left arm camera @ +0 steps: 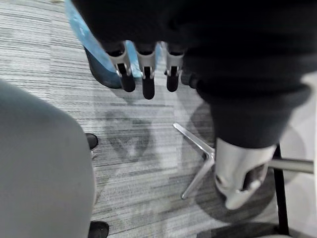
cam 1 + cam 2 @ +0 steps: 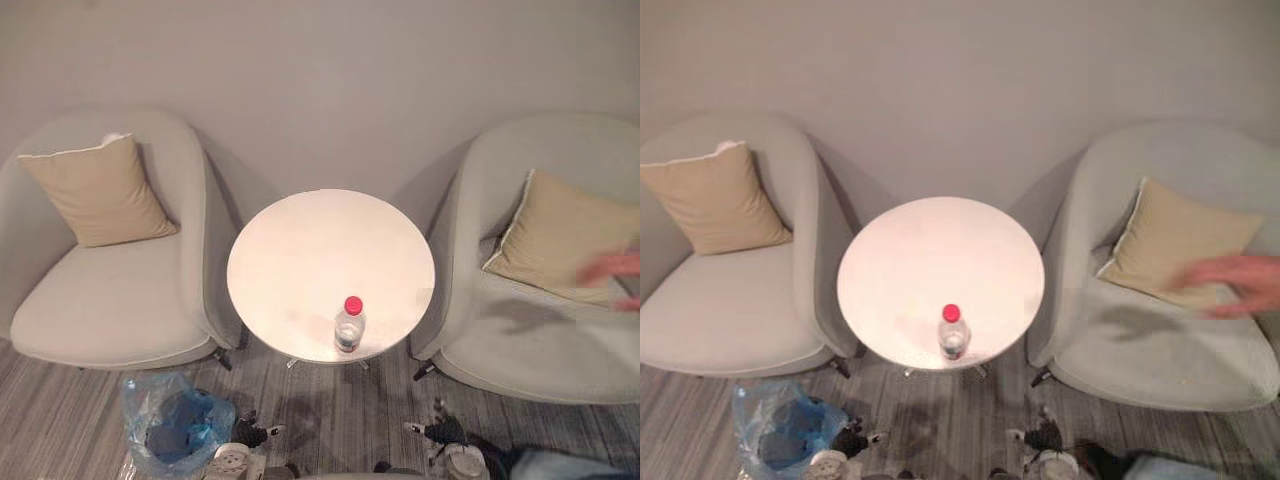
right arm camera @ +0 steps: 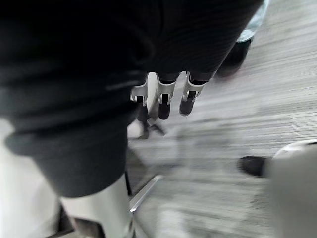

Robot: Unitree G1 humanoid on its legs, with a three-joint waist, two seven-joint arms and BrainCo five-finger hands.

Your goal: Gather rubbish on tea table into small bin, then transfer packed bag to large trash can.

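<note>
You have one clear bottle [image 2: 349, 326] with a red cap. It stands up near the front edge of the round white tea table [image 2: 300, 240]. The small bin [image 2: 172, 425] with a blue bag sits on the floor, front left of the table. The head views show you a person's hand [image 2: 1240, 283] over the right chair [image 2: 1160, 340]. The left wrist view shows you the table's silver foot [image 1: 198, 148]. Your left hand [image 1: 147, 79] and right hand [image 3: 164, 101] hang with straight fingers, holding nothing.

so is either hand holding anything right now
Nothing is held: the left hand and right hand hang open and empty; the bottle stands untouched on the table.
</note>
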